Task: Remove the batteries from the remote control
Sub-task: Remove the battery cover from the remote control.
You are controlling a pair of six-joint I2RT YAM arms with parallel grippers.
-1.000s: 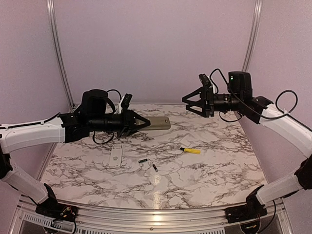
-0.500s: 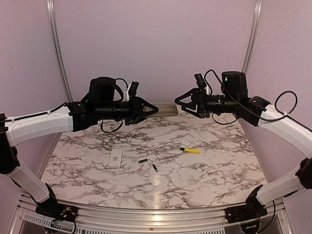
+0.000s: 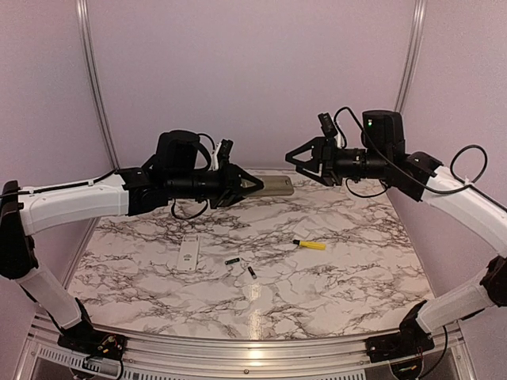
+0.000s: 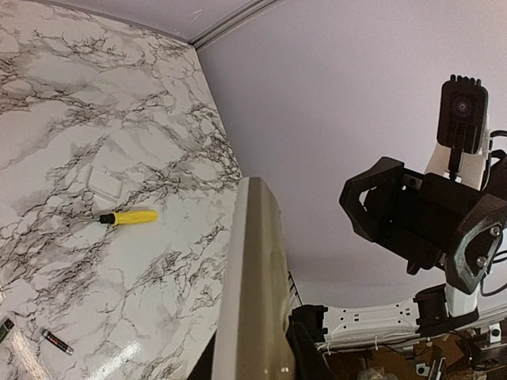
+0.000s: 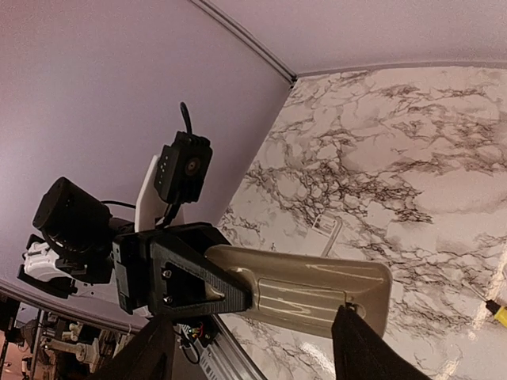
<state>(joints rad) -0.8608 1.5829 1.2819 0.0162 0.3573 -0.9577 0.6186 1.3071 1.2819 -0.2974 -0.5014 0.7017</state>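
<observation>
My left gripper is shut on one end of the long beige remote and holds it level, high above the table. The remote also shows in the left wrist view and in the right wrist view, back side up. My right gripper is open, empty, and faces the remote's free end; one fingertip overlaps that end, and I cannot tell if it touches. Two small dark batteries lie on the marble table; both show in the left wrist view.
A yellow-handled screwdriver lies right of centre on the table. A small flat whitish cover plate lies left of the batteries. The walls stand close behind and beside both arms.
My left arm has lifted the remote up and carried it to the right. My right gripper has moved left towards the remote's free end and risen slightly.
</observation>
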